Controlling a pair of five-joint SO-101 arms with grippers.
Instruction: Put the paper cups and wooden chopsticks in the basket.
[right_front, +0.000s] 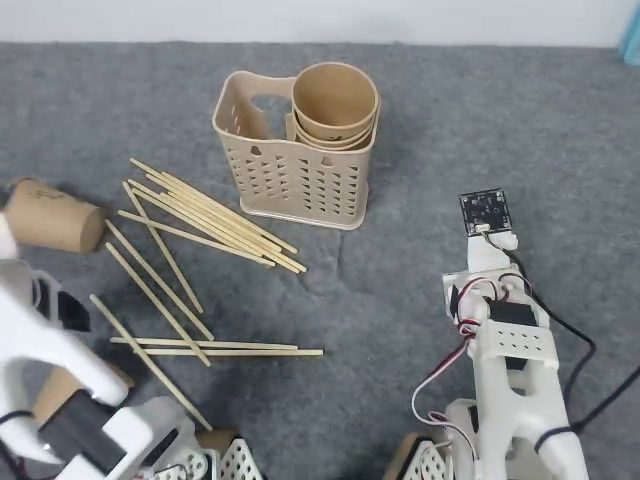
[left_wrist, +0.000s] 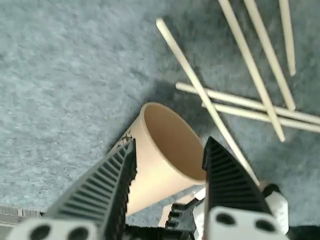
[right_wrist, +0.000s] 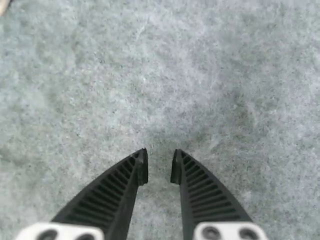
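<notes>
A beige perforated basket (right_front: 290, 180) stands at the back of the grey carpet. Stacked paper cups (right_front: 335, 100) fill its right compartment. Several wooden chopsticks (right_front: 210, 220) lie scattered to its left and front. One paper cup (right_front: 50, 215) lies on its side at the far left. Another paper cup (left_wrist: 165, 135) lies on its side on the carpet below my left gripper (left_wrist: 167, 145), which hovers part open above it. The left arm partly covers this cup (right_front: 55, 388) in the high view. My right gripper (right_wrist: 158, 165) hangs over bare carpet, holding nothing, with only a narrow gap between its tips.
More chopsticks (left_wrist: 250, 65) lie just beyond the cup at my left gripper. Two chopsticks (right_front: 215, 347) lie side by side on the carpet in front of the basket. The right arm (right_front: 500, 330) stands to the right of the basket.
</notes>
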